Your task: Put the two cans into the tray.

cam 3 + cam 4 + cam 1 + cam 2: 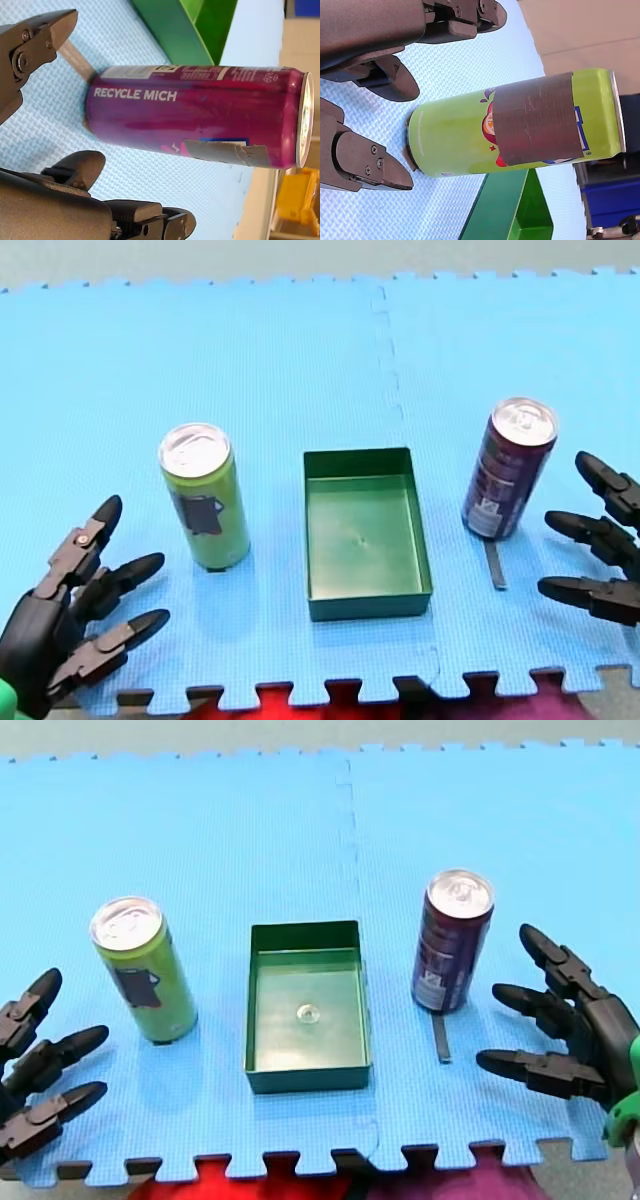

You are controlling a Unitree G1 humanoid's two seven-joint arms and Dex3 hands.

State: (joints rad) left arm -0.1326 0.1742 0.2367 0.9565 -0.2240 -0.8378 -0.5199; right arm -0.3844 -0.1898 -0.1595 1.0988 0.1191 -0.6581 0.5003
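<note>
A green can (206, 498) with a dark tape band stands upright on the blue mat, left of the green tray (365, 590). A purple can (507, 470) stands upright right of the tray. The tray holds no can. My left hand (85, 600) is at the front left, a short way from the green can and apart from it. My right hand (600, 540) is at the right edge, close beside the purple can without touching it. The purple can (200, 120) and the green can (515, 125) each appear close up in a wrist view, with fingers nearby.
The blue foam mat (300, 360) has a jigsaw front edge (330, 690). A thin grey strip (496, 565) lies on the mat just in front of the purple can. Open mat stretches behind the cans and tray.
</note>
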